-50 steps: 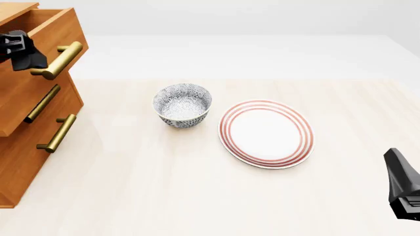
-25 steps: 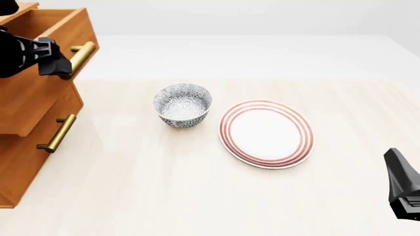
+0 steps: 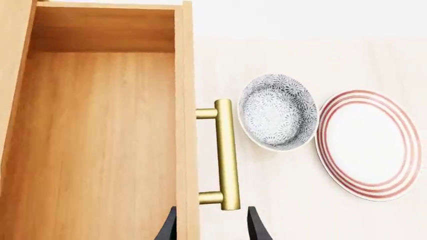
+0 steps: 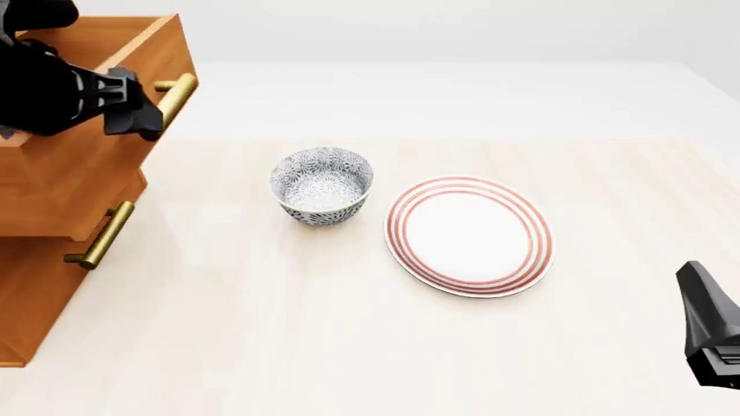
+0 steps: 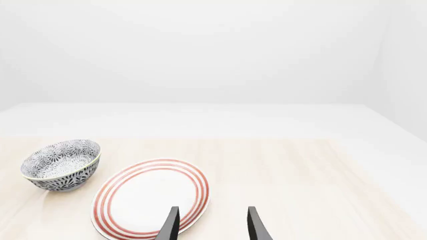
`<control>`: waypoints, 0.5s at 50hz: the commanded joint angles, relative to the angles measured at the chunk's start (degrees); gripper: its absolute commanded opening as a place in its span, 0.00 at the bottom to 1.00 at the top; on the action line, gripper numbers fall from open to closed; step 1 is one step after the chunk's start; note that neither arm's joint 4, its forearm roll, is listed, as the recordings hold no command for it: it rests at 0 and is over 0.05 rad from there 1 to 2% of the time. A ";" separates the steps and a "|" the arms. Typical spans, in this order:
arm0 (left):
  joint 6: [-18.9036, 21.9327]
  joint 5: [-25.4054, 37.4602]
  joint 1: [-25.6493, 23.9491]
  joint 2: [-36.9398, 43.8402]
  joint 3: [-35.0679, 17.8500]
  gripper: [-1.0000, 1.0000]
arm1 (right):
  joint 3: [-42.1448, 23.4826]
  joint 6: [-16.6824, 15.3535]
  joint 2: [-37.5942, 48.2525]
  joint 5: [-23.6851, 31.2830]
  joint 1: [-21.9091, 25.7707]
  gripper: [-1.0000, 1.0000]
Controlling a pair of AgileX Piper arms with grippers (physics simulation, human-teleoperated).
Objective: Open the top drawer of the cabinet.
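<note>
Two black fingers of the left claw (image 4: pixel 133 117) straddle the top drawer (image 4: pixel 81 173) handle's end, unclosed; right claw (image 5: pixel 210 225) parted, empty.

The place was a bare simulated tabletop scene rather than a real room, staged with a few household things. A pale, light-wood-grain table (image 4: pixel 347 347) ran back into a plain white, featureless backdrop with no walls, windows or fittings to be seen. Surfaces looked flat and evenly lit, as in a render. The homely note came from the furnishings: a large orange-brown wooden cabinet (image 4: pixel 35 295) with brass bar handles at the table's left, a grey-and-white floral-patterned ceramic bowl (image 4: pixel 322 185) near the middle, and just beside it a white round plate with red concentric rings (image 4: pixel 470 236).
</note>
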 commanded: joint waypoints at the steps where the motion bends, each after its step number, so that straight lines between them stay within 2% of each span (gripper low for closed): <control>1: 1.41 -0.61 -3.63 3.23 0.31 1.00 | 0.00 -0.01 0.00 0.00 0.00 1.00; 25: 1.43 -0.86 -10.09 5.20 -1.45 1.00 | 0.00 0.00 0.00 0.00 -0.01 1.00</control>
